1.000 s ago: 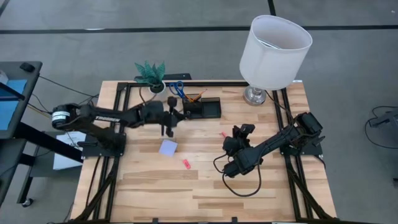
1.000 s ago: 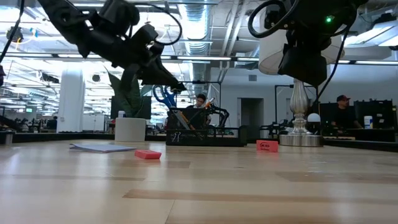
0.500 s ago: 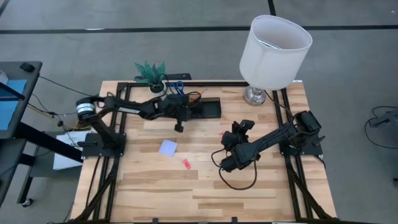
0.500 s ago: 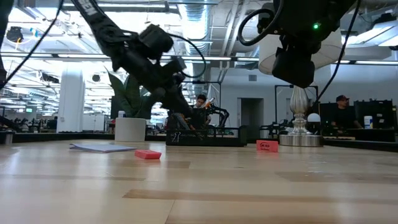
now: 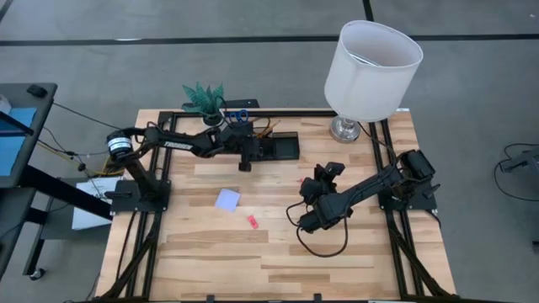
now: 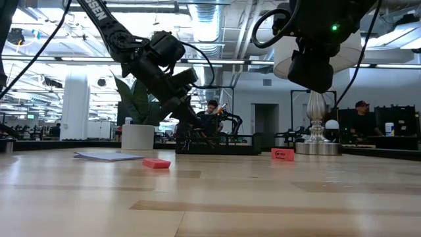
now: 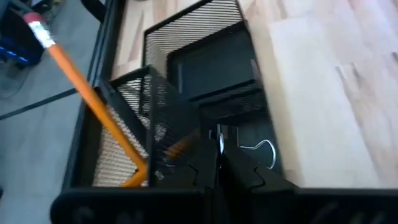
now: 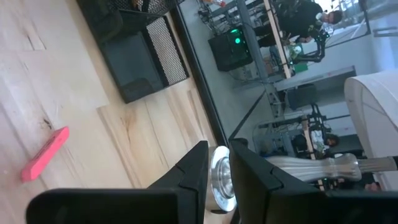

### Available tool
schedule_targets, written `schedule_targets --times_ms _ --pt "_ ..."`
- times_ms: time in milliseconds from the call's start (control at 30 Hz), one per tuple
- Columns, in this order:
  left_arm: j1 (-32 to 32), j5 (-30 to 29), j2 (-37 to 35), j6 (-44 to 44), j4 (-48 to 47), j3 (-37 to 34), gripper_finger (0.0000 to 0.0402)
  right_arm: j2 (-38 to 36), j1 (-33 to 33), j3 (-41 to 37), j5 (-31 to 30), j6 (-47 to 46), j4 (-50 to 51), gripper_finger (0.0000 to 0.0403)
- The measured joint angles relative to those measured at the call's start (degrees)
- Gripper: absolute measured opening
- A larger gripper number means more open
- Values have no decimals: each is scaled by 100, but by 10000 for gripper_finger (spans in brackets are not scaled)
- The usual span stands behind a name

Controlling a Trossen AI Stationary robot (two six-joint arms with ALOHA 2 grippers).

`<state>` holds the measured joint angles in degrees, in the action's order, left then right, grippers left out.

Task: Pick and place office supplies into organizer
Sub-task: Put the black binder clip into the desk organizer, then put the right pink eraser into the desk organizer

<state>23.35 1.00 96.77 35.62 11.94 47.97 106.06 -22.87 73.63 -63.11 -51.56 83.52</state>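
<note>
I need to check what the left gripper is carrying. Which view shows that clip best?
The left wrist view: the binder clip sits pinched in the shut left gripper over the organizer. The high and low views show only the arm there; the right wrist view misses it.

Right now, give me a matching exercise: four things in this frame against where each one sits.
Things:
1. left gripper
2. lavender note pad
3. lamp
4. potted plant

Places:
A. far right corner of the table
B. far left corner of the table
C. at the organizer
D. flat on bare wood near the table's middle

Pairs: 1-C, 2-D, 3-A, 4-B
</note>
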Motion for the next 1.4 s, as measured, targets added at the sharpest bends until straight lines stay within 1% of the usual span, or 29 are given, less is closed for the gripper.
schedule_targets --times_ms 133,233,333,567,700,800,900,1000,1133,1200,1333,1400 --pt "-44 4 0 -44 16 0 1 0 0 0 2 -1 -21 59" --pt "-74 -21 0 -21 13 0 11 0 0 0 4 -9 -25 59" --pt "-97 -9 0 -2 17 -1 35 0 0 0 24 -8 -53 59" --pt "-149 8 0 -104 37 -2 110 0 0 0 136 -7 -133 59" --pt "-149 9 0 -307 37 -2 135 0 0 0 157 -225 -127 59" --pt "-177 11 0 -574 37 -2 141 0 -14 0 170 -748 -39 59" --pt "-295 16 -2 -790 -7 -2 141 0 -39 0 163 -1722 121 59" --pt "-451 17 -2 -779 -151 -6 141 0 -62 0 157 -2781 174 59" --pt "-641 17 -38 -738 -147 -7 142 0 -127 -51 152 -3530 -35 59" --pt "-698 20 -124 -803 -92 -7 142 5 -182 -281 193 -3736 -317 59" --pt "-769 17 -462 -1109 -89 -28 142 -28 -396 -957 469 -4585 -771 59" --pt "-807 18 -668 -1260 -100 -52 142 -28 -575 -1270 379 -4768 -1205 59"
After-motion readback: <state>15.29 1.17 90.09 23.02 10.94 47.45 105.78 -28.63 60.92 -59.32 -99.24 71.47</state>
